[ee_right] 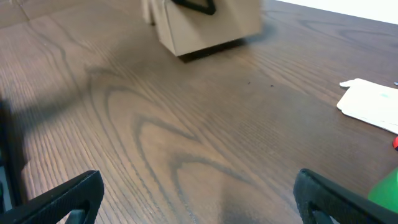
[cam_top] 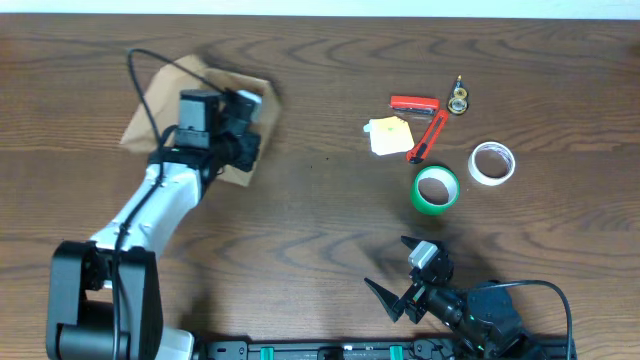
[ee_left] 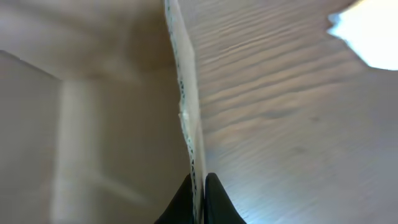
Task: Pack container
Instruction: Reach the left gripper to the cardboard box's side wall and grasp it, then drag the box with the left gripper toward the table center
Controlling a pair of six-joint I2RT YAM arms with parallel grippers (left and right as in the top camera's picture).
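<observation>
The container (cam_top: pixel 145 115) is a tan cardboard box at the table's far left, mostly covered by my left arm in the overhead view. My left gripper (cam_top: pixel 243 128) is over its right side. In the left wrist view the gripper (ee_left: pixel 199 186) is shut on a thin upright cardboard edge (ee_left: pixel 185 106) of the container, with tan board to the left and bare table to the right. Whether that edge is flap or wall I cannot tell. My right gripper (cam_top: pixel 393 272) rests near the front edge, open (ee_right: pixel 199 193) with only wood between its fingers. It faces the container (ee_right: pixel 205 25) from far off.
Right of centre lie a green tape roll (cam_top: pixel 436 189), a white tape roll (cam_top: pixel 492 163), a red box cutter (cam_top: pixel 427 137), a red stick-shaped item (cam_top: pixel 413 103), a pale card (cam_top: pixel 390 135) and a small brass piece (cam_top: pixel 459 100). Bare wood separates them from the container.
</observation>
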